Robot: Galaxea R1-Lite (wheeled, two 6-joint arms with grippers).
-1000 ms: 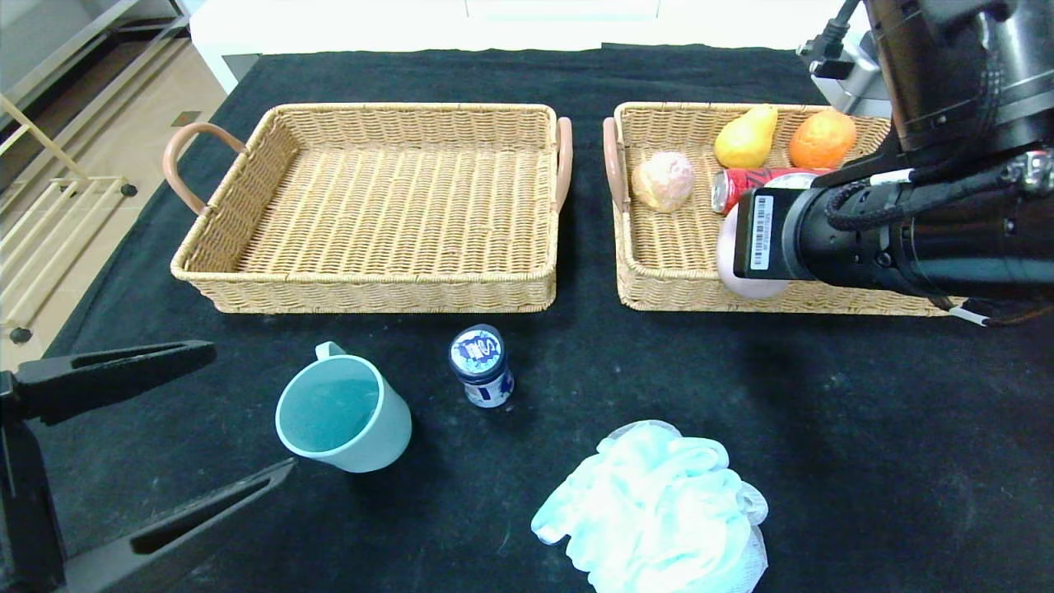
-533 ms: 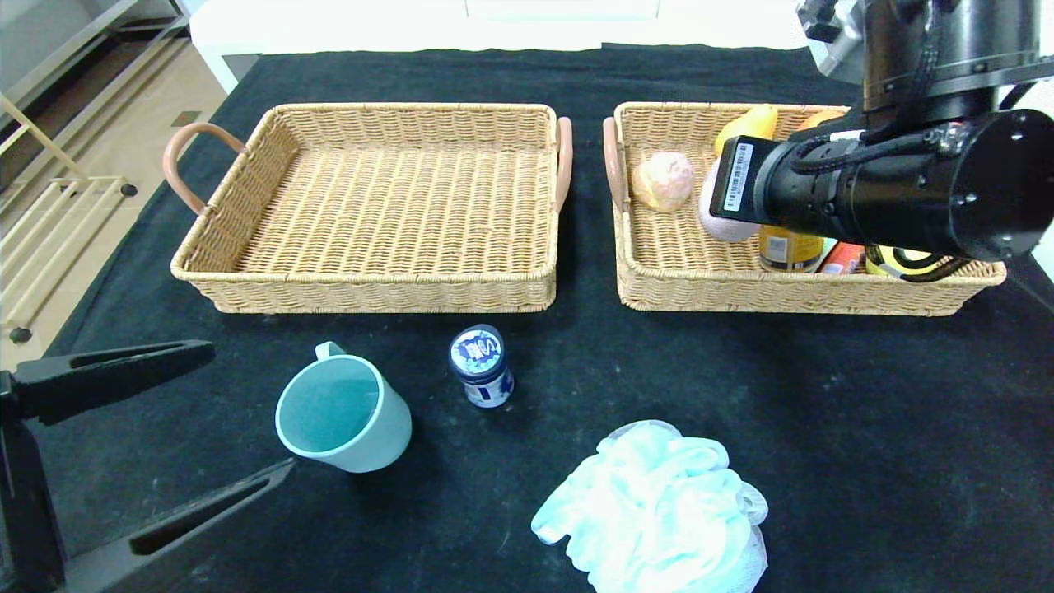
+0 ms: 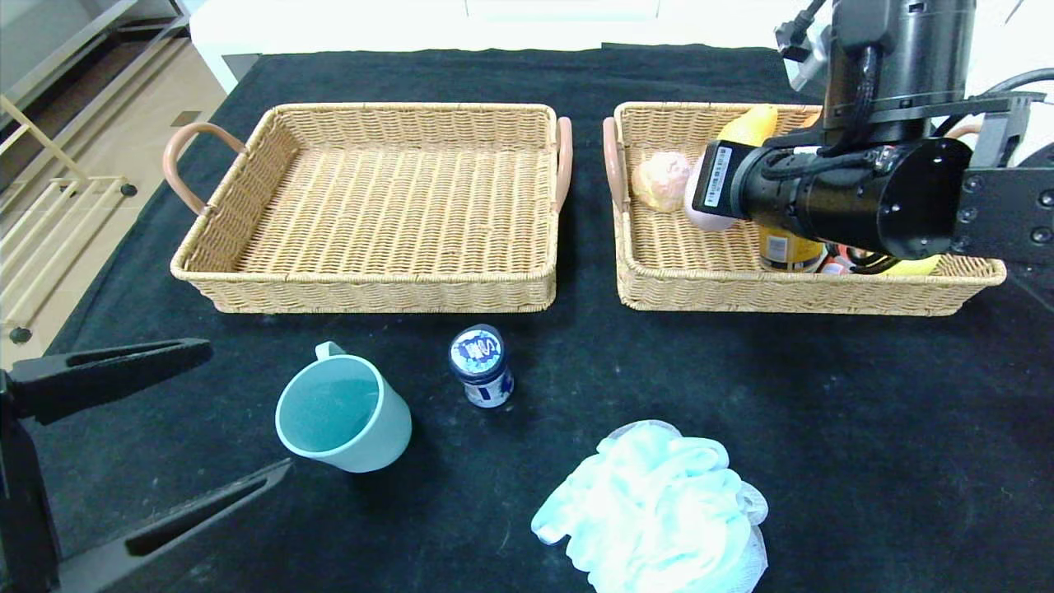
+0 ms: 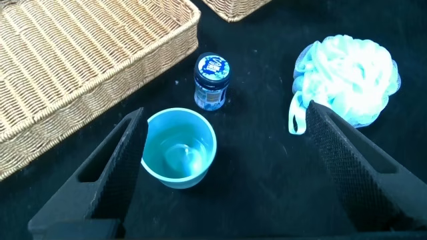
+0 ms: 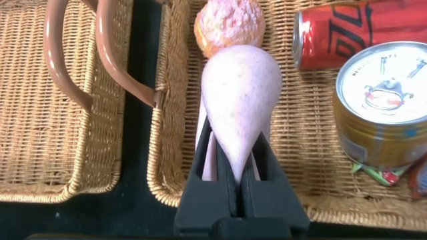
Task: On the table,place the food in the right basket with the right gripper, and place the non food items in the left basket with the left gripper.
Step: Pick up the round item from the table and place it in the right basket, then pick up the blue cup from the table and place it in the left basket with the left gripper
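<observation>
Wicker right basket [image 3: 659, 280], on a black-clothed table [image 3: 823, 412], holds a pink bun [image 3: 661, 180], a red can [image 5: 347, 33], a gold tin [image 5: 380, 107] and a yellow pear [image 3: 748, 125]. Right gripper [image 5: 230, 170] hangs above the basket's left part, its fingers pinching the narrow end of a pale purple, tapered food item [image 5: 241, 93]. Left basket [image 3: 379, 280] stands beside it. Left gripper [image 4: 220, 173], fingers spread wide, hovers over the table's near left, around a teal mug [image 3: 342, 416]. Near the mug stand 1 blue-capped bottle [image 3: 481, 366] and 1 pale bath pouf [image 3: 659, 511].
</observation>
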